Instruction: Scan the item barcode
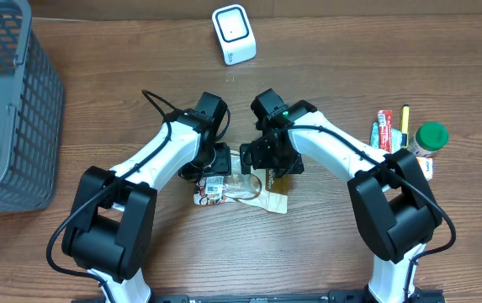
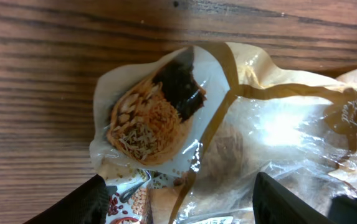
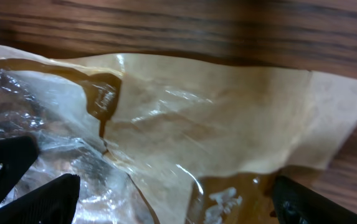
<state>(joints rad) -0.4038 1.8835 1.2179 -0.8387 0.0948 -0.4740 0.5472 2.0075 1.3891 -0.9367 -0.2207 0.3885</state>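
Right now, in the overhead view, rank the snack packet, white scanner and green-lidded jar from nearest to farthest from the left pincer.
1. The snack packet, just beneath the left pincer, mid-table.
2. The white scanner, at the table's far edge, centre.
3. The green-lidded jar, far out on the right side.

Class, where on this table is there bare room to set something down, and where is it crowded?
Bare wood: between the grey basket and the left arm; between the white scanner and the green-lidded jar. Crowded: around the snack packet, and the right edge.
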